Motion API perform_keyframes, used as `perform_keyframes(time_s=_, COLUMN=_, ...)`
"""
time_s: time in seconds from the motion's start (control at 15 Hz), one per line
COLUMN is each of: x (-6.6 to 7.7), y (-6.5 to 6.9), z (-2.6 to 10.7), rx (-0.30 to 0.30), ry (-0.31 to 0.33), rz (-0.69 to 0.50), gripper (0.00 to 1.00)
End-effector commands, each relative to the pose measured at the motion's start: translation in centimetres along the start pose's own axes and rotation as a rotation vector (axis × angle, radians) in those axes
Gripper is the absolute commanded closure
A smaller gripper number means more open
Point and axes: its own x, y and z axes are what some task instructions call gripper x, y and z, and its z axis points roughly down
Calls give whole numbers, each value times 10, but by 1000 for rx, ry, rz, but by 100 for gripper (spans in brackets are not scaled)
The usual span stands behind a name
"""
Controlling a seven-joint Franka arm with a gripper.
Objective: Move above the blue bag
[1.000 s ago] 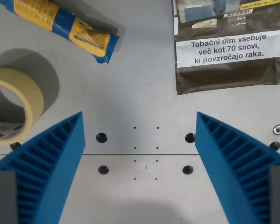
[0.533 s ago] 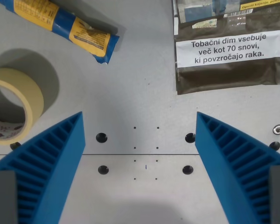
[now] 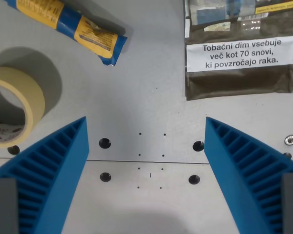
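Lying at the upper left of the frame, the blue bag (image 3: 71,27) is a rolled blue packet with yellow label panels, running diagonally from the top left corner down to its blue end, which points toward the middle of the frame. I see it flat on the grey desk (image 3: 146,97), cut off by the top edge. Below it, at the left edge, sits a roll of cream tape (image 3: 31,105), apart from the bag and partly out of view. Across the frame, at the upper right, lies a dark brown pouch (image 3: 239,73) with a white warning label; it too runs off the top. My hand (image 3: 146,183) hangs over bare desk in the lower middle, its two ribbed blue fingers (image 3: 53,170) spread wide apart with nothing between them. Between them I see small bolt holes (image 3: 104,143) and a thin seam across the desk.
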Motion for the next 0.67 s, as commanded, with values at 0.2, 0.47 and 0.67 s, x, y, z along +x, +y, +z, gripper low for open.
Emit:
perform_keyframes(time_s=0.2, x=6, y=-8, z=12, rx=15, ry=35, rz=-222, gripper=0)
perform_keyframes(time_s=0.47, x=10, y=-17, z=25, rx=22, ry=47, rz=-348, gripper=0)
perform_keyframes(time_s=0.67, x=13, y=-25, z=36, rx=28, ry=56, rz=-448, gripper=0)
